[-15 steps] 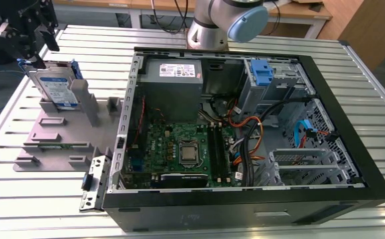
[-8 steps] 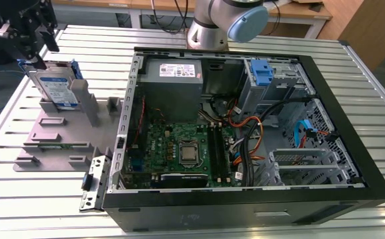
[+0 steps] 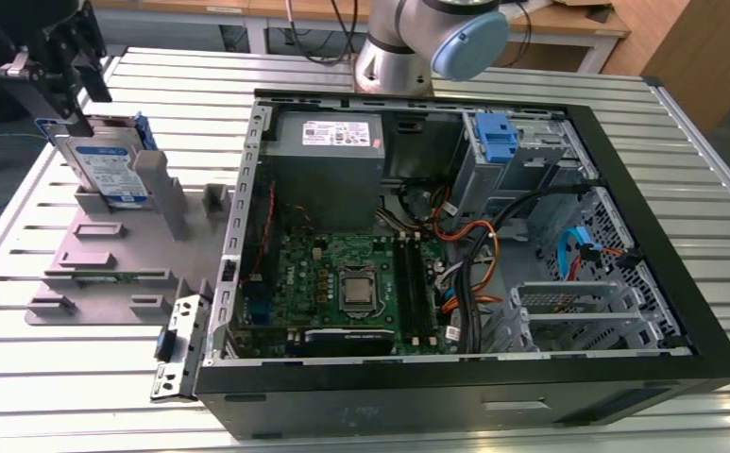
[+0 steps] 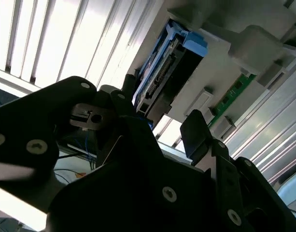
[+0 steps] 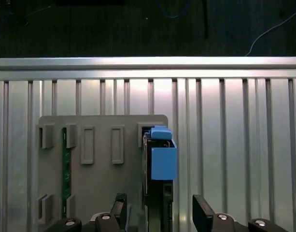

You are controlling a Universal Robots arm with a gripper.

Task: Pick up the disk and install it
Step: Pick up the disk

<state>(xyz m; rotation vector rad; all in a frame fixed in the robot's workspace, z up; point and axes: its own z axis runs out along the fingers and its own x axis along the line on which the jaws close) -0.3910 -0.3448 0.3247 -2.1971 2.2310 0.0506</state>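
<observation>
One disk [image 3: 110,170] located: standing on edge in a slot of the grey holder plate [image 3: 100,245], on the slatted aluminium table [image 3: 213,75], at the exterior view's left of the open computer case [image 3: 704,311]. Noted a blue-and-white label on its face, print not legible, and blue rails along its edges. Seen edge-on in both wrist views [image 5: 162,159] [image 4: 162,72].

Logged jaws just above the disk in the exterior view, spread apart. In the first wrist view, found one of the fingers [image 5: 119,208] on each side of the disk's upper end, with a gap on both sides; nothing gripped.

Also on the holder plate: a green memory stick [image 3: 107,276] lying in its own slot, apart from the disk.

Inside the case: grey power supply [image 3: 327,151] with a white sticker, text not legible; blue bracket [image 3: 497,137] in the drive bay; green motherboard [image 3: 339,274]; orange and blue cables. Robot arm base [image 3: 421,42] behind the case.
</observation>
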